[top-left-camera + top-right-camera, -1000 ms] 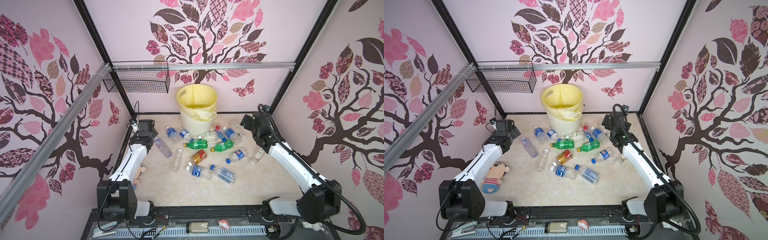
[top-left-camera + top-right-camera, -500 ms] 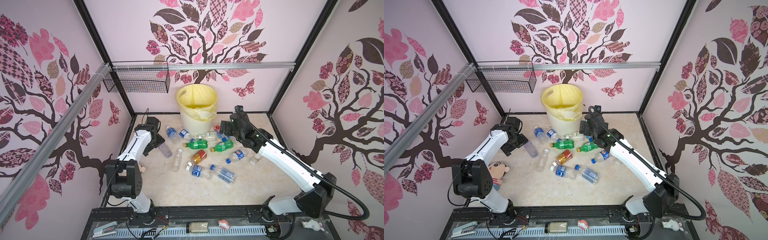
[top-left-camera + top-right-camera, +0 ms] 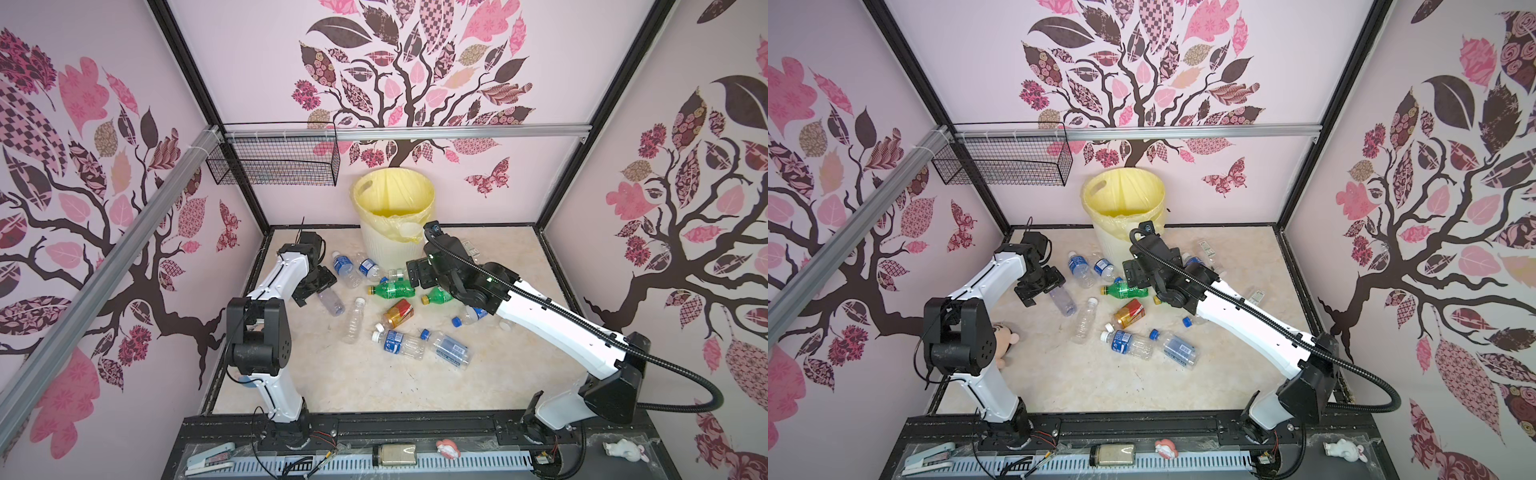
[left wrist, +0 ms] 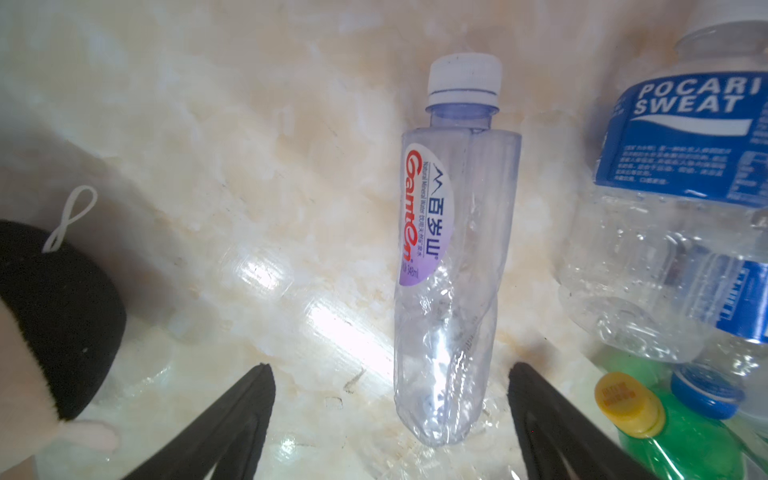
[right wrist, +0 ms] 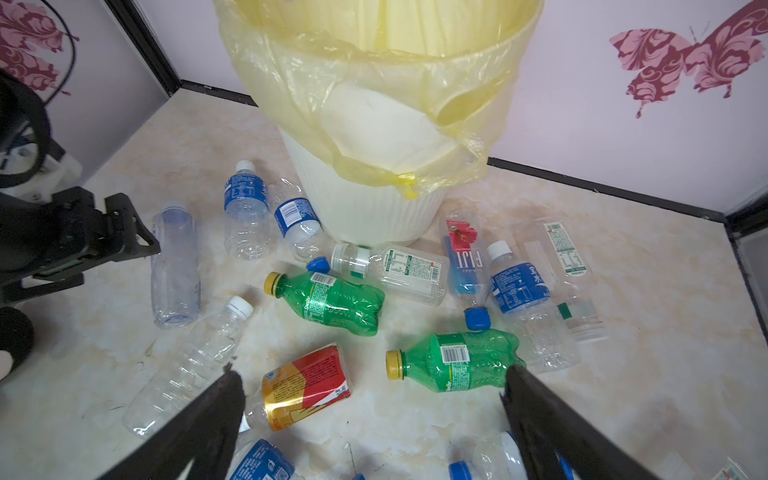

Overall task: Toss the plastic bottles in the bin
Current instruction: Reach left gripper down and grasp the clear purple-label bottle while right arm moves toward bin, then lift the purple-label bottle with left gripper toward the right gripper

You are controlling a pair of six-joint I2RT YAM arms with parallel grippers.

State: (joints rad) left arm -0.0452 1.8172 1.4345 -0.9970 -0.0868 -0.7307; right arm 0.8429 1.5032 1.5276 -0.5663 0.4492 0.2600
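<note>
**Fig. Bottle pick-up, both hands over the table.** The left hand [image 3: 314,288] stood open, its jaws straddling the base end of a clear bottle [image 4: 453,257] without touching it. The right hand [image 5: 372,372] hung open and empty above the heap, between an amber bottle [image 5: 305,384] and a green bottle [image 5: 457,359]. All visible bottles lay on their sides on the table [image 3: 374,386], scattered in front of and beside the bin [image 3: 392,249]; none could be seen inside it.

The clear bottle was thin-walled, apparently empty and creased along its length, with a purple label and a white cap [image 4: 464,81]. It was judged very light, soft enough to buckle under a squeeze, and slick. On the glossy, marble-patterned table it would probably skid or roll if nudged from one side. The better hold seemed to be across the body, toward the shoulder, where the wall looked stiffer.

The bin was cream plastic, tapered and ribbed. Its thin yellow bag [image 3: 390,195] lay crinkled over the rim.
</note>
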